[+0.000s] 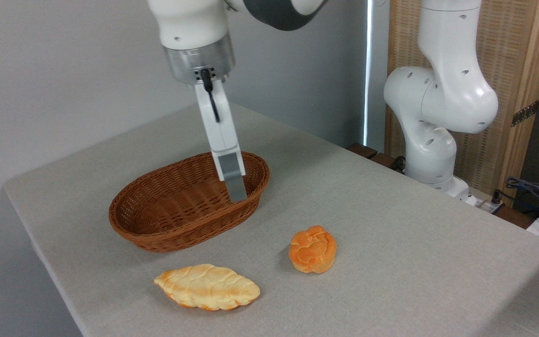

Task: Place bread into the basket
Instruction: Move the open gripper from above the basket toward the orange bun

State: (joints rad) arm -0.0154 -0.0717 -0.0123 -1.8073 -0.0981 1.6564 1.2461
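Not started: bread [312, 249] on bench [391, 224], basket [189, 201] empty. Tool [235, 189] over basket, holding nothing; can't tell if apart or together.

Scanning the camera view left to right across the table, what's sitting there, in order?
Basket → braided loaf → round knotted bun. Basket and loaf overlap a lot in span, but their centres keep that order. The pincer hangs over the basket's right end, so I leave it out.

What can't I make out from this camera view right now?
- Gripper opening: seen edge-on, one finger hides the other.
- Basket floor: the near wall hides part of it.
- Bun and loaf: undersides against the table.
- Arm: cut off by the top edge.
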